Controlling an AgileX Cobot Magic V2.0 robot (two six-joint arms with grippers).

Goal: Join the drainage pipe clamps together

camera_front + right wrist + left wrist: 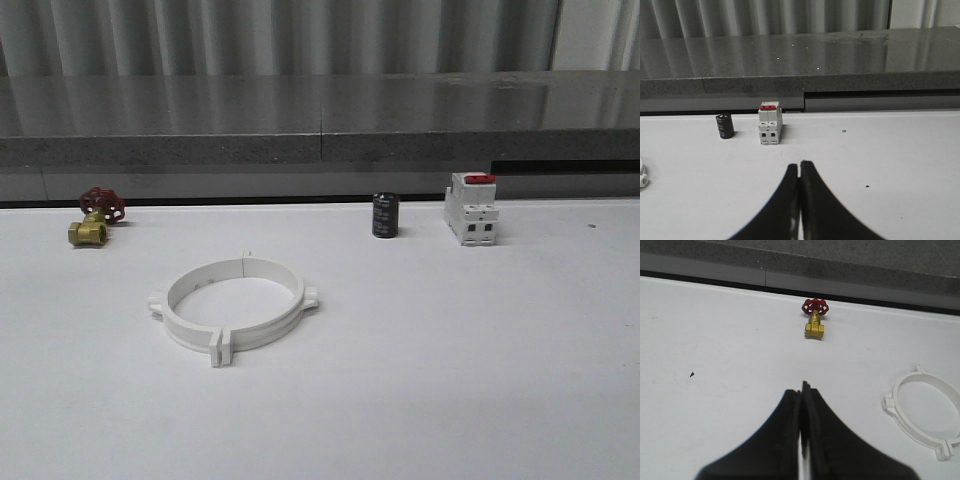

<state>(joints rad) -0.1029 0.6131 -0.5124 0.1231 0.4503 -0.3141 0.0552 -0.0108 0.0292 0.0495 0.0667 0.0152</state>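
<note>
The two white drainage pipe clamps point(234, 306) lie flat on the white table left of centre, their end tabs meeting so that they form one wide ring. The same ring point(925, 410) shows in the left wrist view, off to one side of my left gripper point(801, 390), whose black fingers are pressed together on nothing. One lug of the ring point(643, 179) shows in the right wrist view. My right gripper point(799, 165) is shut and empty too, hanging over bare table short of the breaker.
A brass valve with a red handwheel point(95, 217) sits at the back left. A black capacitor point(385, 215) and a white breaker with a red top point(472, 208) stand at the back right. A grey ledge point(320, 130) runs behind the table.
</note>
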